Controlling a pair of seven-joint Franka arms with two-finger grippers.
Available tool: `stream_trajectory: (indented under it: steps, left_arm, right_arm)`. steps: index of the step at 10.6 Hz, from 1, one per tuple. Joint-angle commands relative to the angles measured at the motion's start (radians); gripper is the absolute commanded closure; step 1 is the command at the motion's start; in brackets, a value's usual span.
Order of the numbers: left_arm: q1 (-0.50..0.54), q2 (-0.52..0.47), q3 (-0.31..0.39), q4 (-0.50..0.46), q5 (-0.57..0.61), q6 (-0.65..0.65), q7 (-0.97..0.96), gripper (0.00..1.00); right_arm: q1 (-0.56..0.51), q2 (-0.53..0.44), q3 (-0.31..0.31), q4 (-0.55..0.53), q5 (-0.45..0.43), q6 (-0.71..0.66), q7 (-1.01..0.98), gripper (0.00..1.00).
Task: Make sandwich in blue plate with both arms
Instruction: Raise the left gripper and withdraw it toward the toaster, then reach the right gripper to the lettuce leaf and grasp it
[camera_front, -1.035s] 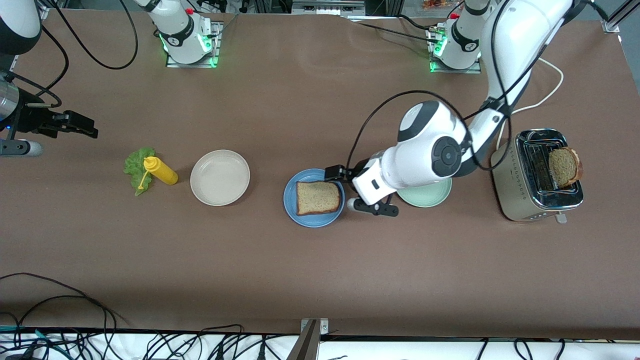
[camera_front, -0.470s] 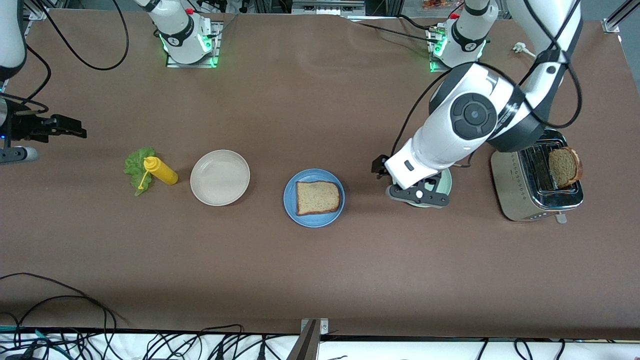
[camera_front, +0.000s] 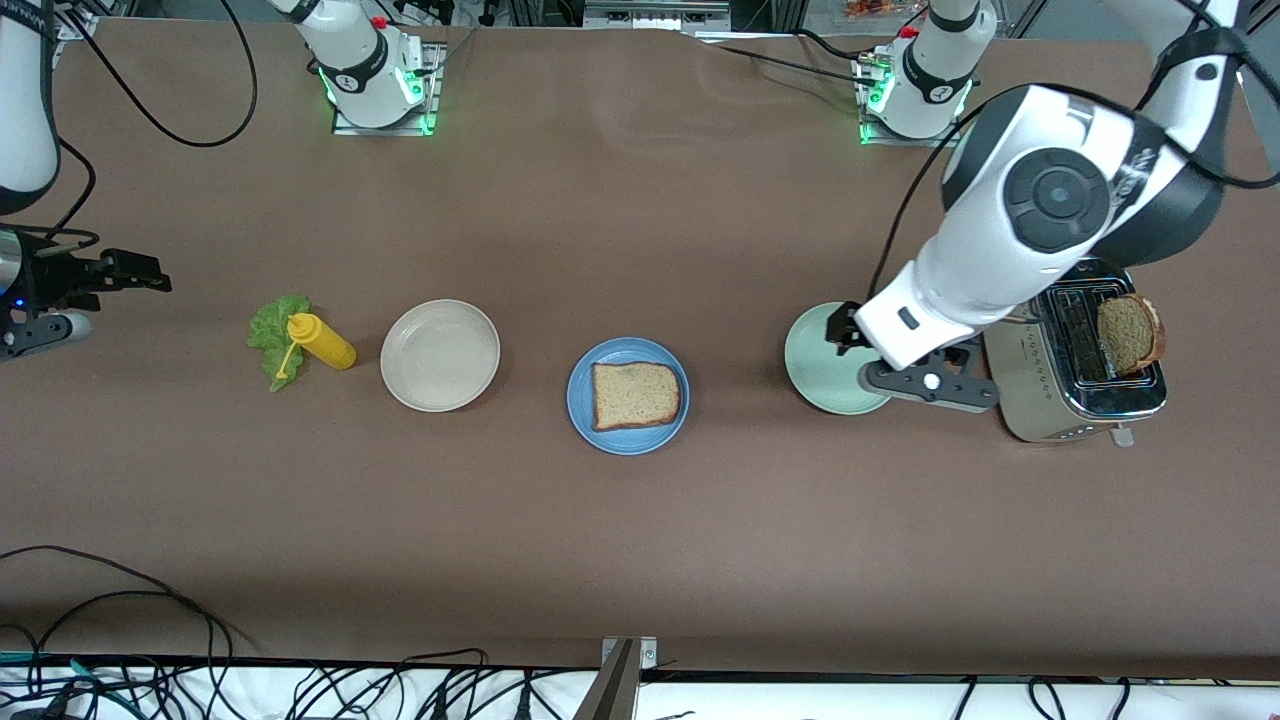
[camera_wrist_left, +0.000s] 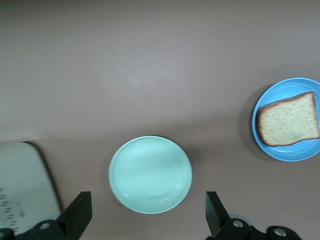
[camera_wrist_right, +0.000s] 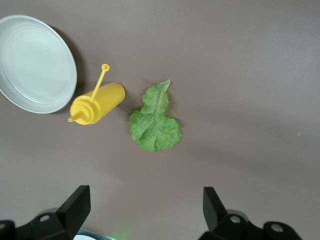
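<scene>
The blue plate (camera_front: 627, 441) sits mid-table with one brown bread slice (camera_front: 636, 394) flat on it; both also show in the left wrist view, plate (camera_wrist_left: 300, 153) and slice (camera_wrist_left: 289, 120). A second bread slice (camera_front: 1128, 334) stands up out of the toaster (camera_front: 1040, 400). The green lettuce leaf (camera_front: 266, 332) lies on the table toward the right arm's end and shows in the right wrist view (camera_wrist_right: 154, 122). My left gripper (camera_front: 930, 385) is open and empty, between the pale green plate and the toaster. My right gripper (camera_front: 145, 272) is open and empty, over bare table beside the lettuce.
A yellow squeeze bottle (camera_front: 322, 342) stands beside the lettuce. A beige plate (camera_front: 440, 355) stands between it and the blue plate. An empty pale green plate (camera_front: 825, 360) stands next to the toaster. Cables run along the table edge nearest the front camera.
My left arm has swung away from the blue plate toward the toaster, leaving the slice on the plate. My right gripper has drifted slightly toward the table's end.
</scene>
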Motion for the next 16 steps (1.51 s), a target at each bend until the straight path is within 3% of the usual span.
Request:
stream_trajectory:
  steps: [1,3,9,11,13,14,16]
  left_arm:
    - [-0.007,-0.105,0.086,-0.039,-0.008,-0.037,0.110,0.00]
    - [-0.015,-0.148,0.166,-0.039,-0.071,-0.041,0.182,0.00]
    - [-0.018,-0.242,0.287,-0.039,-0.085,-0.109,0.318,0.00]
    - [-0.020,-0.262,0.374,-0.036,-0.187,-0.135,0.322,0.00]
    - [-0.020,-0.291,0.407,-0.036,-0.193,-0.176,0.379,0.00]
    - [-0.021,-0.309,0.427,-0.039,-0.188,-0.205,0.411,0.00]
    - [-0.020,-0.351,0.438,-0.079,-0.174,-0.222,0.463,0.00]
  right_arm:
    - [-0.027,0.071,-0.001,0.000,0.020,0.018,-0.055,0.00]
    - [-0.061,0.122,0.000,-0.003,0.075,0.016,-0.070,0.00]
    - [-0.171,0.363,0.000,-0.011,0.341,0.056,-0.335,0.00]
    - [-0.170,0.412,0.003,-0.011,0.373,0.128,-0.392,0.00]
    - [-0.167,0.455,0.008,-0.011,0.410,0.185,-0.418,0.01]
    - [-0.159,0.470,0.008,-0.011,0.422,0.202,-0.417,0.08]
    - [-0.151,0.489,0.008,-0.011,0.422,0.197,-0.401,0.47]
